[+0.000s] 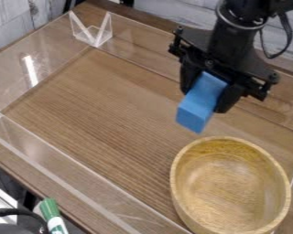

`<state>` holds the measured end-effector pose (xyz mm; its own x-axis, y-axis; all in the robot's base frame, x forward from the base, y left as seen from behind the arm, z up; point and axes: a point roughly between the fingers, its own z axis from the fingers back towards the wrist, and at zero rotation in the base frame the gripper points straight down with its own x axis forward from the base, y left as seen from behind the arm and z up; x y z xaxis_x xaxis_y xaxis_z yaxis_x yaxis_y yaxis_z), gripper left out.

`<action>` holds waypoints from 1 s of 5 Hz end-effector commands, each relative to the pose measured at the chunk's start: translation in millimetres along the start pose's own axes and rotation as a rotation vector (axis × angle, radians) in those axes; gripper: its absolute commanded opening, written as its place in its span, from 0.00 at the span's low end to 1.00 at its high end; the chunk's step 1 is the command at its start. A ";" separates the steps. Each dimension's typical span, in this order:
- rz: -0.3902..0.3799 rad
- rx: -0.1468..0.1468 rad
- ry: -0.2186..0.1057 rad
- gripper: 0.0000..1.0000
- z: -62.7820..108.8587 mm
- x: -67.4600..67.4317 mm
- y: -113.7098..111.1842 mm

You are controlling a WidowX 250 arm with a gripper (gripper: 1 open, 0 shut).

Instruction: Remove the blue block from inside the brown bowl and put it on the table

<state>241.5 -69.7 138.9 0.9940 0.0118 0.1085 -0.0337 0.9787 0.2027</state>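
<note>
Black gripper [218,80], upper right of frame, pointing steeply down. Jaws closed on the upper end of the blue block [200,101]; the fingers sit against the block's two sides, and a dark bracket spreads out to either side at that level.

Block is clear of every surface, hanging in the air. Long axis runs close to vertical but tilted: top end up and right under the gripper, bottom end down and left. Broad lit face turned toward the lower left of frame, shaded narrower face to its right. Lower end free, nothing touching it.

Brown bowl [274,169] lies below and to the right of the block, in the lower right of frame. Round, shallow, thick pale rim, upright; only wood grain shows in its interior. In the picture the block's bottom end sits just above the bowl's upper-left rim, apart from it.

Table [100,110] fills the centre and left: brown wood grain running diagonally, bare under the block. Clear acrylic walls [63,196] run along the left and lower edges. A small clear triangular stand [91,28] sits at the upper left, well apart from the block. A green and white object [48,218] is partly visible at the bottom left, outside the wall; cannot tell what it is.
</note>
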 end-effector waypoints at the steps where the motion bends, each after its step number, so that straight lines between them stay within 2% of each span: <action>1: 0.017 -0.011 -0.061 0.00 13.3 0.9 2.4; 3: 0.043 0.010 -0.059 0.00 12.2 -1.6 33.3; 5: 0.147 0.031 -0.040 0.00 -5.0 -5.0 94.2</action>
<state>230.5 23.7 140.1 0.9797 0.1548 0.1276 -0.1803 0.9585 0.2211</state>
